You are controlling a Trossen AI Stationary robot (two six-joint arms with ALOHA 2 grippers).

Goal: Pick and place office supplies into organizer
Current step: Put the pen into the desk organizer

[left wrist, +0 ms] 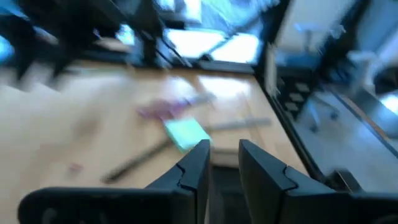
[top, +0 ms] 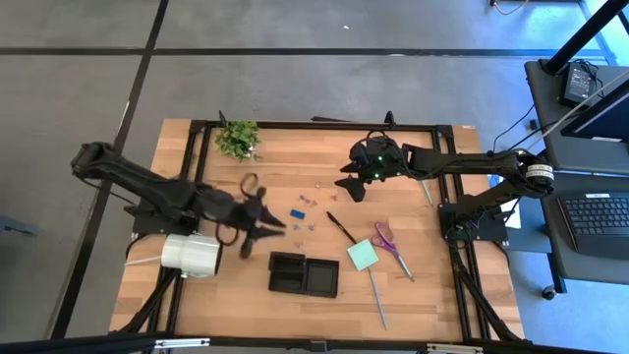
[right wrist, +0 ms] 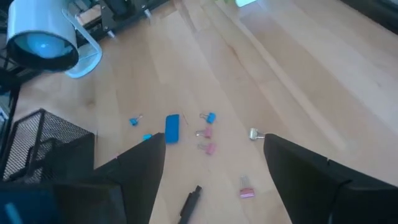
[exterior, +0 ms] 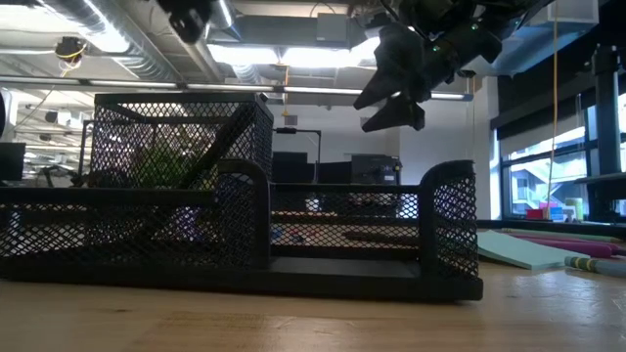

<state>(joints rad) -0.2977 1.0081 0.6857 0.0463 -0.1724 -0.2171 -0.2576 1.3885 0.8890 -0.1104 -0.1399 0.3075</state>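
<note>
Seen from above, the wooden counter (top: pixel 197 305) fills the middle of the frame, with a white mug (top: pixel 191 255) at lower left and the black mesh organizer (top: pixel 304 275) at lower centre; no supplies show in its compartments, though the mesh hides part of them in the low view. The left pincer (top: pixel 263 228), left of centre, has its fingers (left wrist: pixel 194 171) a narrow gap apart; whether anything sits between them cannot be told. The right pincer (top: pixel 351 183), upper centre, gapes wide and holds nothing. Likely risks: the blurred, fast-moving left arm could clip the organizer's wall, and tiny clips (right wrist: pixel 208 132) may slip from a wide grasp. Scissors (top: pixel 390 244), the green sticky-note pad (top: pixel 362 256), a pen (top: pixel 341 227) and a grey stick (top: pixel 377 298) lie right of the organizer.
</note>
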